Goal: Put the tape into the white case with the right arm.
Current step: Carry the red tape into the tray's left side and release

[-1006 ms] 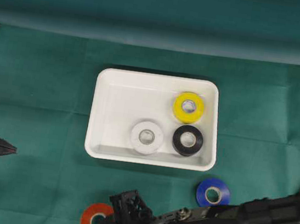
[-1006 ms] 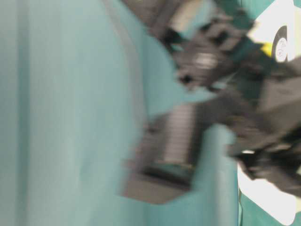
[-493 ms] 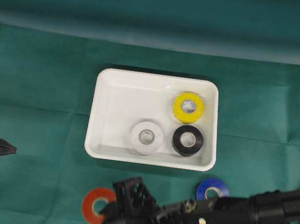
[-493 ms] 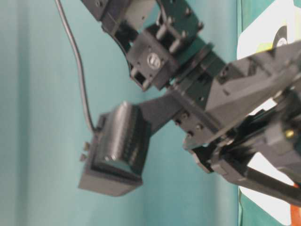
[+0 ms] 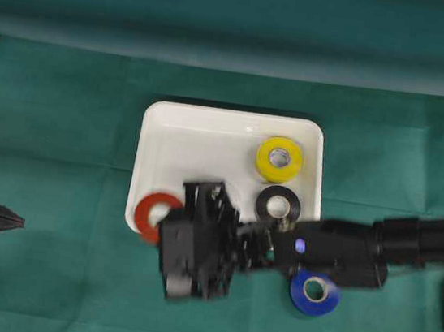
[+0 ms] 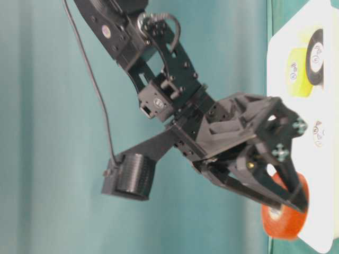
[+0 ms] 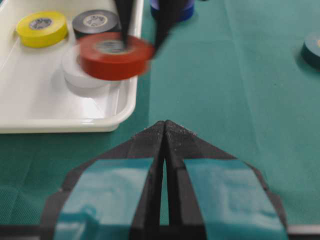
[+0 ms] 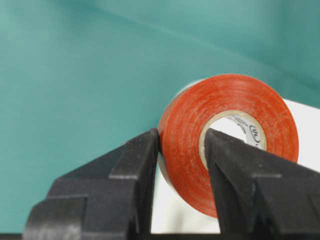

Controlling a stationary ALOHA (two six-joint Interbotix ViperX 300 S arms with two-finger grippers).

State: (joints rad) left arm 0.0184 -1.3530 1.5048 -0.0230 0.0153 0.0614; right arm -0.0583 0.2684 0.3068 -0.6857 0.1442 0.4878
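— Red tape, a matte ring with a pale core, is pinched through its wall by the right gripper, one wedge finger inside the hole; it hangs over the left rim of the glossy white case.
— How many rolls?
— Six: yellow, black and white in the case, blue and dark teal on the green cloth, red held.
— Left gripper?
— Closed, empty.

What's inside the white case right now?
Inside the white case: a yellow roll, a black roll. The right hand covers most of a white roll.
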